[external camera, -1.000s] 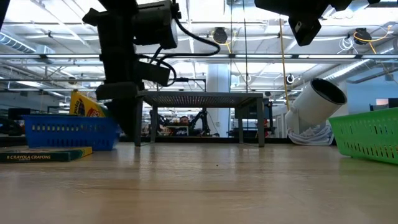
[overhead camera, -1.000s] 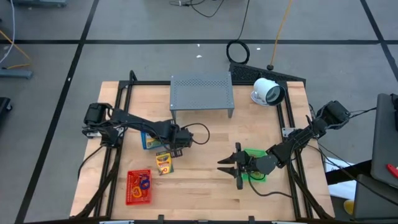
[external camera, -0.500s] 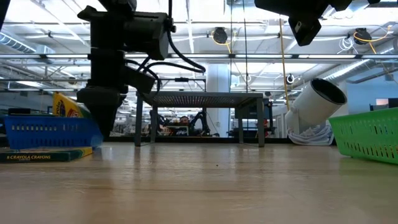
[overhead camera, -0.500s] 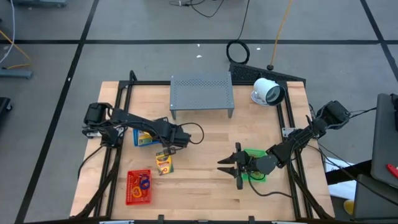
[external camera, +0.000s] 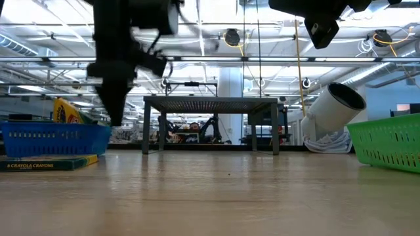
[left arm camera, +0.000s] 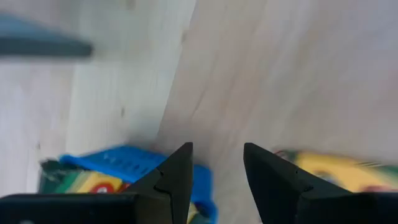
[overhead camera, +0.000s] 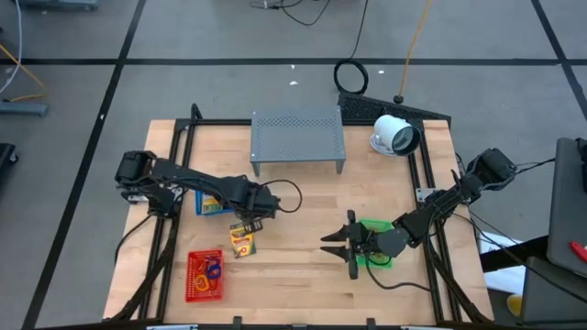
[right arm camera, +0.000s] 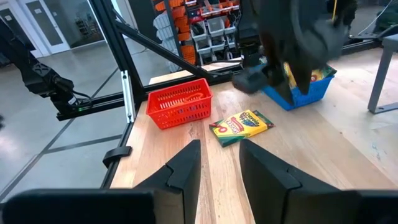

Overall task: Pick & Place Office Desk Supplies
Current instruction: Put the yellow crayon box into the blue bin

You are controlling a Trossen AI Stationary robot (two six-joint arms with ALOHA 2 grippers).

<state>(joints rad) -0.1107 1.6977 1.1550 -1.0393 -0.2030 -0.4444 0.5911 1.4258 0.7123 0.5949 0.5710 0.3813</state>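
Over the table's left-centre: left gripper (overhead camera: 240, 216) hovering between blue basket (overhead camera: 214, 203) and loose crayon pack (overhead camera: 242, 239), fingers (left arm camera: 176, 176) parted, gripping nothing, wood visible through the gap. Blue basket just beside the gripper, holding a second crayon pack (external camera: 64, 111) propped upright inside. Loose crayon pack flat on the wood, near the red basket (overhead camera: 204, 275) at the front-left corner; scissors inside that one. At right-front: right gripper (overhead camera: 336, 245) parked above the table, released, empty, next to the green basket (overhead camera: 375, 258). Grey perforated stand (overhead camera: 297, 137) and white round device (overhead camera: 395, 135) along the back edge.
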